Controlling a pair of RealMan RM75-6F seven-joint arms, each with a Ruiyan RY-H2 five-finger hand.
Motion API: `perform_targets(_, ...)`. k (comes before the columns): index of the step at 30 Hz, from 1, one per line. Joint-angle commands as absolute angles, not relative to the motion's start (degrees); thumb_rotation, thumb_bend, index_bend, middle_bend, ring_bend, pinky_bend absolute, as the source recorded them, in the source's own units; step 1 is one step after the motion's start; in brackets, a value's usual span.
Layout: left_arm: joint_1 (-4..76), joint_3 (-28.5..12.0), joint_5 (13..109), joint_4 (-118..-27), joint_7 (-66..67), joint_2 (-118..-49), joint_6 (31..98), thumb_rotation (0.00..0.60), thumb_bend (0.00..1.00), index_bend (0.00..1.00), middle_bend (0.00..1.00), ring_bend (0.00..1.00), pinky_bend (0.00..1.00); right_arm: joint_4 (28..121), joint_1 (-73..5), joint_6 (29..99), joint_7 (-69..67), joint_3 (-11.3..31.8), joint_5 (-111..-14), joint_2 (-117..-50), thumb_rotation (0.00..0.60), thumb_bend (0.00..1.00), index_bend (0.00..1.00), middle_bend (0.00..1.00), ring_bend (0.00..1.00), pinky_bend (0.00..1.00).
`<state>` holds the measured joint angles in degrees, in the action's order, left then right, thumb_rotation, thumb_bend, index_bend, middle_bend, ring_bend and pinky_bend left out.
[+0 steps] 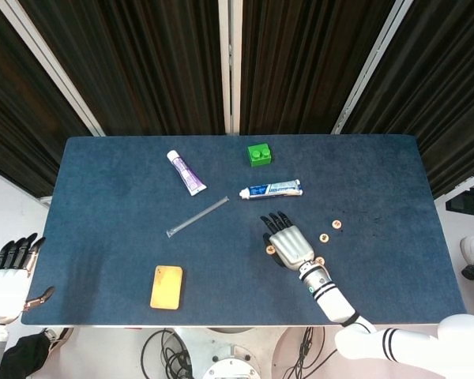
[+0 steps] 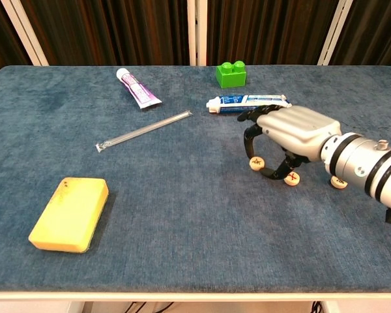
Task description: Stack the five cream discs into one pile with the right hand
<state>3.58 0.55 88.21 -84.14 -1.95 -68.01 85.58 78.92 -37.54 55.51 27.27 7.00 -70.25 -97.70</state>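
Five cream discs can be made out near the centre right of the frames: one disc (image 2: 257,163) is pinched at the fingertips of the right hand (image 2: 288,135), a second disc (image 2: 291,178) lies on the blue table (image 2: 182,215) beneath the palm, a third disc (image 2: 339,182) sits beside the wrist, and a fourth disc (image 1: 337,224) is seen further right in the head view, apart from the hand. A fifth can be made out near the fourth. The right hand is arched palm-down with its fingers curled. The left hand (image 1: 6,272) is held off the table at the lower left, fingers loosely spread, holding nothing. A green block (image 2: 231,74), toothpaste tube (image 2: 247,102), purple tube (image 2: 137,88), clear straw (image 2: 143,130) and yellow sponge (image 2: 70,213) lie elsewhere.
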Motion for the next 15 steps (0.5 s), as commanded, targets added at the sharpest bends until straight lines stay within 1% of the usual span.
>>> perform_targets(1, 3.6, 0.5, 88.2, -84.3, -2.0, -67.9, 85.5, 0.6, 0.19, 0.0, 0.0, 0.0, 0.0, 82.0, -36.8, 57.0, 26.5, 7.0, -71.4, -94.5, 0.6, 0.29, 0.53, 0.08, 0.0, 0.0)
perform_targets(9, 4.0, 0.6, 88.3, -85.0, -1.4, -67.8, 84.7, 0.6, 0.19, 0.0, 0.0, 0.0, 0.0, 87.0, -35.1, 55.9, 28.5, 3.6, -70.5, -88.4, 0.6, 0.29, 0.54, 0.07, 0.0, 0.0)
perform_targets(15, 4.1, 0.6, 88.3, -85.9, -0.8, -67.4, 84.6, 0.6, 0.19, 0.0, 0.0, 0.0, 0.0, 87.3, -34.5, 55.7, 28.6, 2.0, -70.8, -87.5, 0.6, 0.3, 0.54, 0.06, 0.0, 0.0)
